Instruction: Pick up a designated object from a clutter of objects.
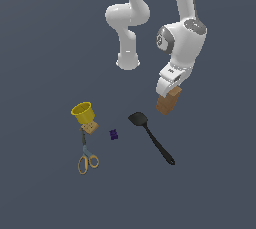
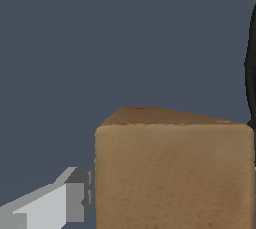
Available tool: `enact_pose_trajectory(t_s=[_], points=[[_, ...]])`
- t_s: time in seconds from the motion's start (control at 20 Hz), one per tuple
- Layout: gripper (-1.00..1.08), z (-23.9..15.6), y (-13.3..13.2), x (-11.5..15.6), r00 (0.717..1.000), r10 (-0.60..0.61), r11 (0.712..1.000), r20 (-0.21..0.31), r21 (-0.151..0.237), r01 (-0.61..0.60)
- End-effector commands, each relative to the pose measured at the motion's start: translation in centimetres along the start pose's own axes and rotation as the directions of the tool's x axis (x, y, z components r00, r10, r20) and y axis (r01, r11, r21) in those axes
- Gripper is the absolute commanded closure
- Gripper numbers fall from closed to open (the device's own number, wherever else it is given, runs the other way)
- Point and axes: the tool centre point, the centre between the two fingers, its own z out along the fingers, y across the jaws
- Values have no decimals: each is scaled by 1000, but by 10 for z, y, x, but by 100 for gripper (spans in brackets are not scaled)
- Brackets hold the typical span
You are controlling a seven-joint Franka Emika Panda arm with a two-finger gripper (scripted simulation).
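Yellow cup (image 1: pixel 82 112): sitting upright at the exterior view's left, its mouth open to me, far from where I am working.
Small dotted cube (image 1: pixel 90 128): resting just below the cup, right beside it, tan with dark dots.
Scissors (image 1: pixel 87 156): lying flat below the cube, the orange handle loops pointing toward the bottom of the exterior view, the blades reaching up to the cube.
Purple piece (image 1: pixel 114 134): sitting alone on the floor between the cube and the spatula, tiny and dark.
Black spatula (image 1: pixel 150 137): lying on a slant, the blade toward the upper left of the exterior view, the handle running down to the right.
Brown wooden block (image 1: pixel 168 101): standing under my hand at the exterior view's right, tilted a little, plain wood grain, darker brown sides with a lighter tan end; filling much of my wrist view (image 2: pixel 174 173).
My gripper (image 1: pixel 170 89): hanging over the block's upper end, one pale finger (image 2: pixel 55 204) showing right beside the block's side; I cannot tell whether I am actually clamping it.
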Motion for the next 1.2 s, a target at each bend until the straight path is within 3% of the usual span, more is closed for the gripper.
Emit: enact_pose_trajectory(t_s=[0.0,0.2,0.25,1.15], points=[[-92,8,0,0,1000,-1,1000,-1,0,1],[-92,12,0,0,1000,-1,1000,-1,0,1],[108,12,0,0,1000,-1,1000,-1,0,1],[108,-3,11,-6,1000,-1,1000,-2,-1,1]])
